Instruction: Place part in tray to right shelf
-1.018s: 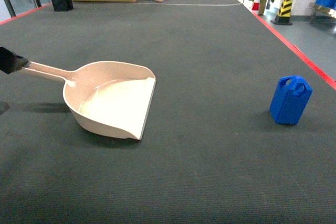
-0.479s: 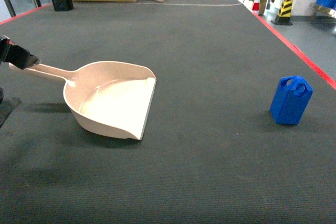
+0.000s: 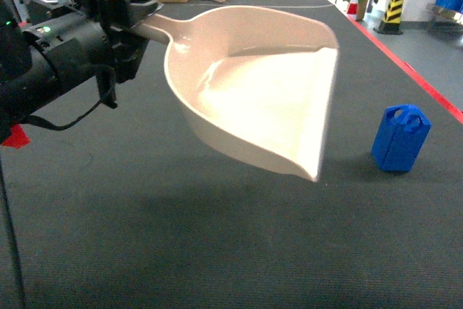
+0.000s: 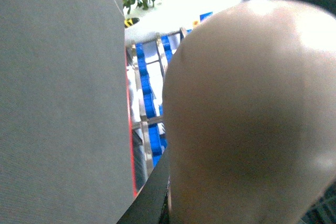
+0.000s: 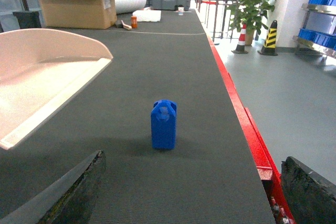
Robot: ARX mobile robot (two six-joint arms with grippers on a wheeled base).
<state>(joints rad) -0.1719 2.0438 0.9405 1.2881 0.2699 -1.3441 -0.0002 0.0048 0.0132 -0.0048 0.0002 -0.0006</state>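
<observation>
The dustpan-shaped tray point(image 3: 253, 85) is now up off the dark belt point(image 3: 217, 251), lifted by the left gripper point(image 3: 134, 23), which is clamped on its handle; the left wrist view is just a blurry beige blob. Its long axis runs left to right, lip facing the upright blue part point(image 3: 400, 137), which is standing well apart near the red edge. The right gripper point(image 5: 191, 192) is spread wide, only its dark fingertips point(image 5: 79, 184) showing.

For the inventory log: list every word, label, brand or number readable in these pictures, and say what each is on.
No text can be read in any view.
Blue part: plain, no label showing.
Beige tray: plain, no marking.
Cardboard box: no print can be made out.
Striped post: black and yellow bands only, no words.
</observation>
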